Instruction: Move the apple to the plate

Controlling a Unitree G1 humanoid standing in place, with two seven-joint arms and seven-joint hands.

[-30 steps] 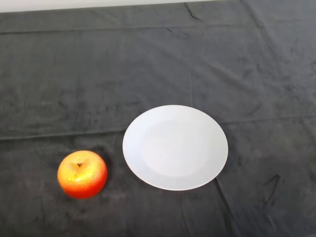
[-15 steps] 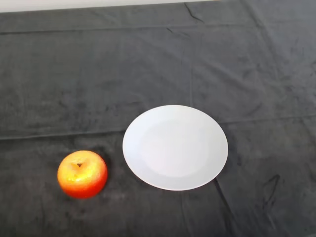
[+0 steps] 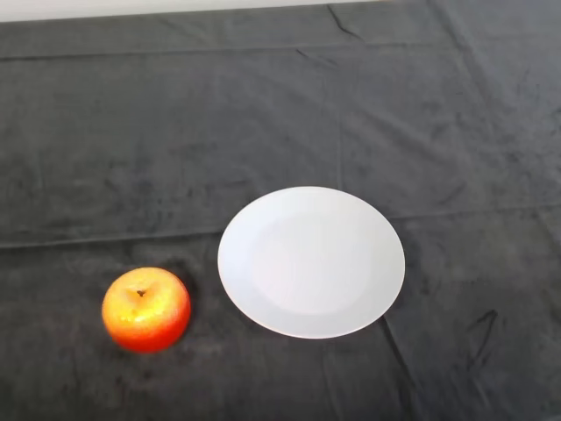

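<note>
Head view is looking down on a worktop [image 3: 105,132] that is lying under a dark grey cloth [image 3: 421,114], and no part of the robot is showing, so nothing can be told of how the hand is standing. The cloth is carrying several long creases: one is running across near the far edge, another is crossing from the left side toward the middle, and shorter folds are showing at the near right. A pale strip [image 3: 131,9] is showing along the far edge, beyond the cloth.

An apple [image 3: 145,309] is sitting on the cloth at the near left. It is resting upright with its stem hollow facing up, its skin is shading from yellow-orange around the top to deep red along the lower side, and it is casting a faint shadow on the cloth beside it.

A round white plate [image 3: 263,219] is lying flat on the cloth to the right of the apple, close to the middle of the view and a little farther from the camera. The plate is holding nothing. The apple is lying near the plate's left rim but apart from it, with a band of dark cloth showing between the two.
</note>
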